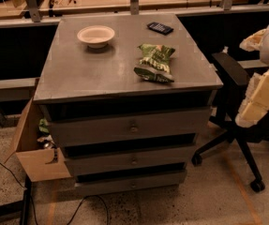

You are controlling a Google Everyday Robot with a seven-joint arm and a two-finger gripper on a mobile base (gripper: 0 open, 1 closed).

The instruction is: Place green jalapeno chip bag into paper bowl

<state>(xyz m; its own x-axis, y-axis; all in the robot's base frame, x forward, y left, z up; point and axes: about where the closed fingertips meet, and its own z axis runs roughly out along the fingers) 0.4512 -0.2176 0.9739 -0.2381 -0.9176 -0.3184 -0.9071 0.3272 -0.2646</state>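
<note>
Our pincer (261, 93) hangs beyond the right edge of the counter (92, 74), touching nothing on it; it is fully open. The green jalapeno chip bag (155, 62) lies flat toward the front right corner. We would grip its crumpled middle from above, then carry it to the paper bowl (96, 35) near the far left corner. A black keypad (160, 28) by the far right corner lies off that path.

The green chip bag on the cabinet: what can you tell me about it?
The chip bag is small, glossy and wrinkled, green with white and pale green print. It lies crumpled on the grey cabinet top, toward its right front. Only the top touches it: the paper bowl sits apart, back left, and the gripper is off at the view's right edge.
</note>
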